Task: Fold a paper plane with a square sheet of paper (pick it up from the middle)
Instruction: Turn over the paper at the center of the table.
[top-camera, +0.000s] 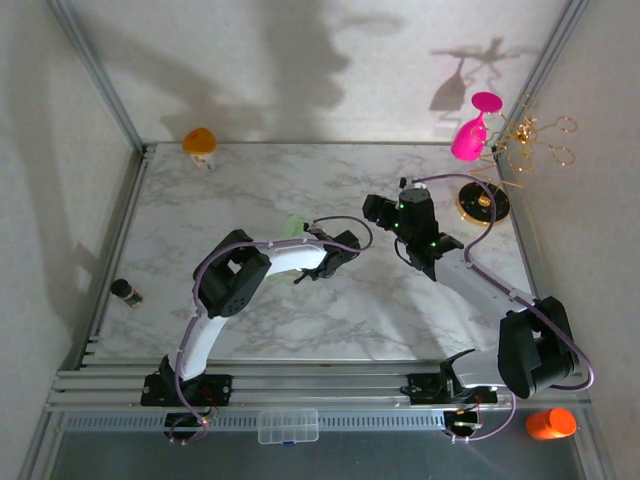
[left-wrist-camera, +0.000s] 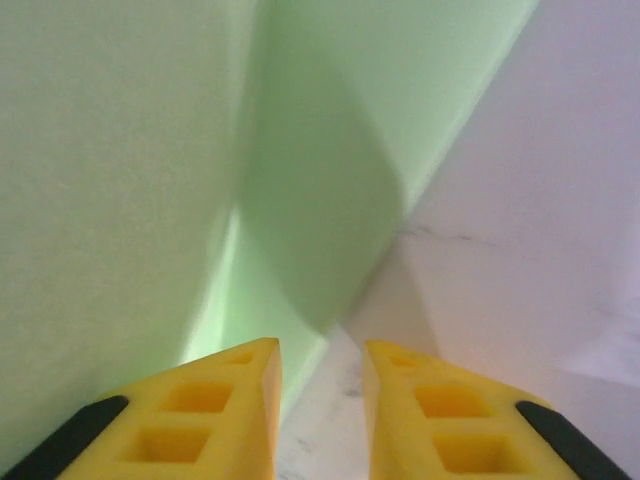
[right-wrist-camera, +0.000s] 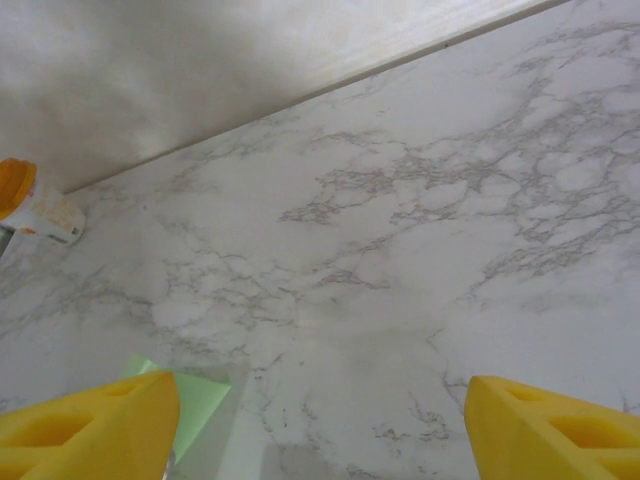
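Pale green paper (left-wrist-camera: 140, 180) lies creased before my L gripper (left-wrist-camera: 320, 365), jaws narrowly apart, R gripper (right-wrist-camera: 320, 405) wide, both empty; flap may spring back, skewing the fold.

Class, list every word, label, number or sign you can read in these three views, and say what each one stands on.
No text can be read in any view.
Paper: plain green, no marks.
Bottle: any label is too small and blurred to read.
Box: clear, any print too small to read.
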